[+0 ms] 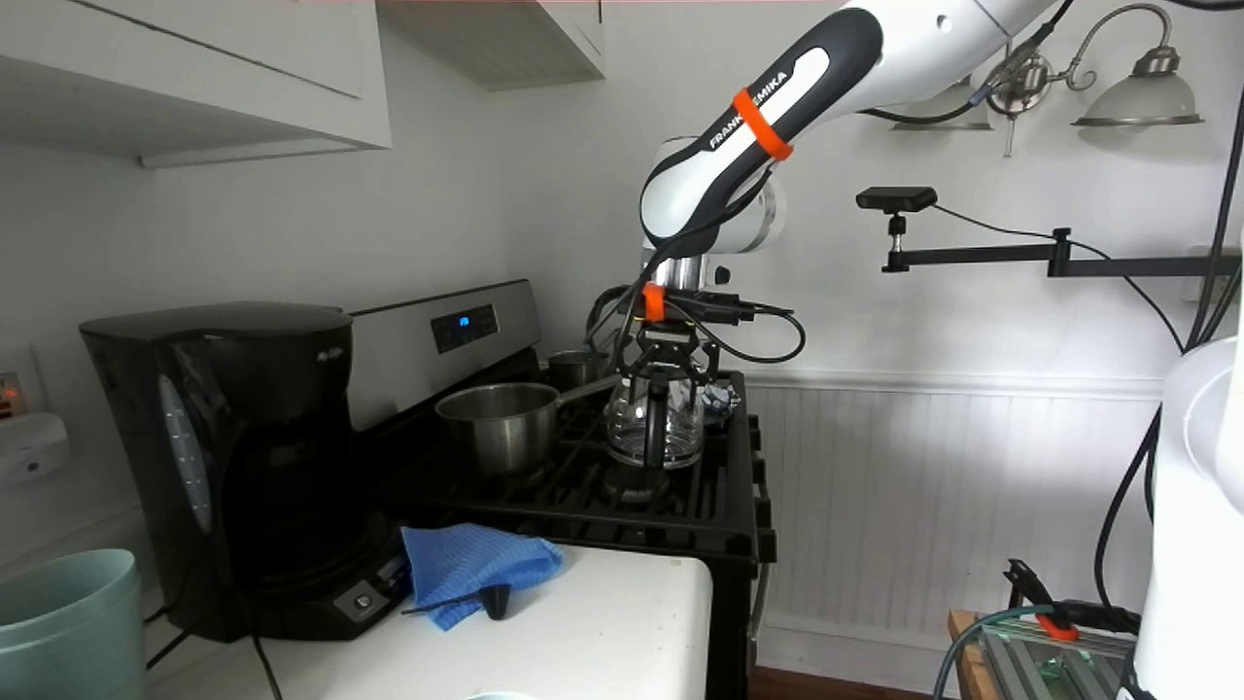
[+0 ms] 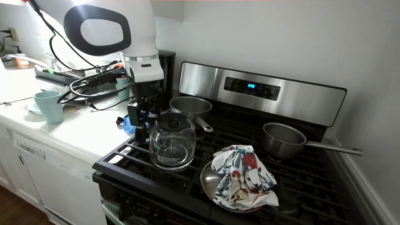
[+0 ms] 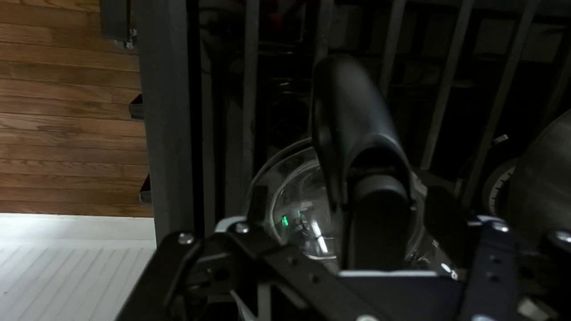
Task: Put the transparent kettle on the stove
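Observation:
The transparent kettle (image 1: 685,433) stands upright on the front grates of the stove (image 1: 603,533), its base apparently resting on them. In an exterior view its clear glass body (image 2: 172,148) and dark lid show, with the stove's steel back panel (image 2: 203,78) behind. My gripper (image 1: 671,371) is down at the kettle's handle side. In the wrist view the black handle (image 3: 352,111) stands between my spread fingers (image 3: 350,207), with a gap on each side. The gripper is open. The lid is mostly hidden there by the handle and gripper.
A silver metal pot (image 2: 190,106) stands just behind the kettle, its handle pointing close to it. Another pot (image 2: 282,140) and a pan with a floral cloth (image 2: 247,181) occupy the stove. The black coffee maker (image 1: 214,389) and blue cloth (image 1: 481,564) are on the counter.

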Controlling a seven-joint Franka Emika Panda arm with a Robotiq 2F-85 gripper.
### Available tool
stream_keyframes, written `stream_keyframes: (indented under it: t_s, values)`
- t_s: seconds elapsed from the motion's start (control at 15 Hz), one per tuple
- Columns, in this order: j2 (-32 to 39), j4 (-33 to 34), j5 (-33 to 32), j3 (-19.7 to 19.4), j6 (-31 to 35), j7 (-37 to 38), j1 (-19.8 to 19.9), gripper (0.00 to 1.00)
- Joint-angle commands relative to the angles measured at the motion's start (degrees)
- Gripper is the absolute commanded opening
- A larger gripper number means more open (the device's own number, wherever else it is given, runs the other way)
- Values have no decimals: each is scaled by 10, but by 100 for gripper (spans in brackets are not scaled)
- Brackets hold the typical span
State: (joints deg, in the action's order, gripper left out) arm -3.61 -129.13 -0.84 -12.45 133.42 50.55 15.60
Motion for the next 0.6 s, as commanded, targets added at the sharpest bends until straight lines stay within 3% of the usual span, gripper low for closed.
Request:
stream_keyframes:
  t_s: [0.0, 0.2, 0.53]
  values:
    - [-6, 10, -18, -3, -6, 3, 0, 100]
    - [-17, 11, -40, -2, -18, 15, 2, 100]
    - [-74, -2, -188, 9, -53, 70, 12, 100]
